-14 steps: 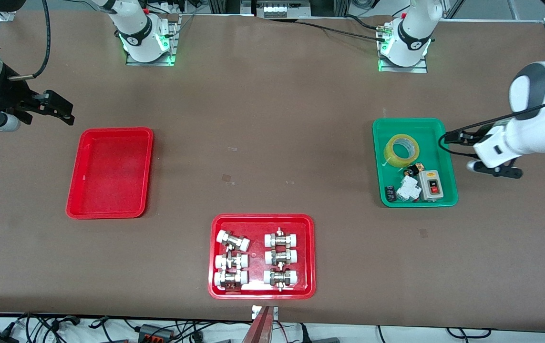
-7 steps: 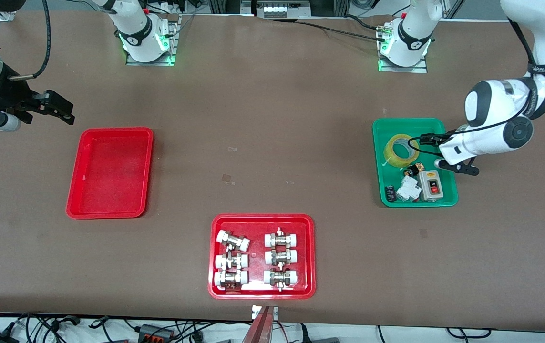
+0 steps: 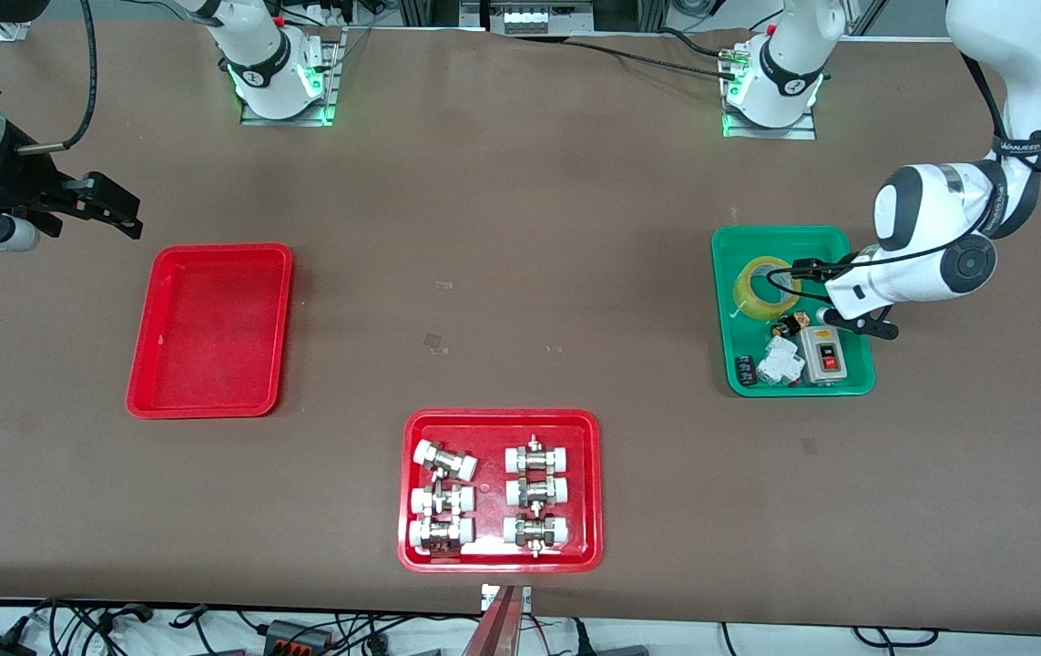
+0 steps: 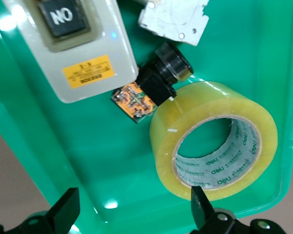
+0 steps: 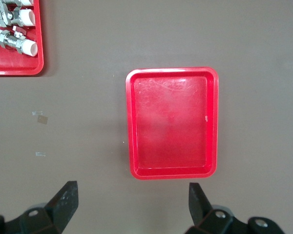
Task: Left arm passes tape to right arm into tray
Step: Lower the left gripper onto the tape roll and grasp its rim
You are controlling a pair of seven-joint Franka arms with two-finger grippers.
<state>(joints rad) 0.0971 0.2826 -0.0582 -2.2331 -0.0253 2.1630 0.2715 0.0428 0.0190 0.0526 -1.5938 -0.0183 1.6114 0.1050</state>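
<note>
a: the tape looks like glossy, yellowish translucent plastic film wound on a printed core that seems to be paper. the green tray under it is smooth shiny plastic that throws back bright glints.

b: the switch box beside it has a duller, cream plastic shell with a yellow printed label. the empty red tray is plastic too, its floor faintly scuffed and hazy with a soft sheen.

a: the table is matt brown, without glare. the fittings in the other red tray look like bright metal with white plastic caps.
</note>
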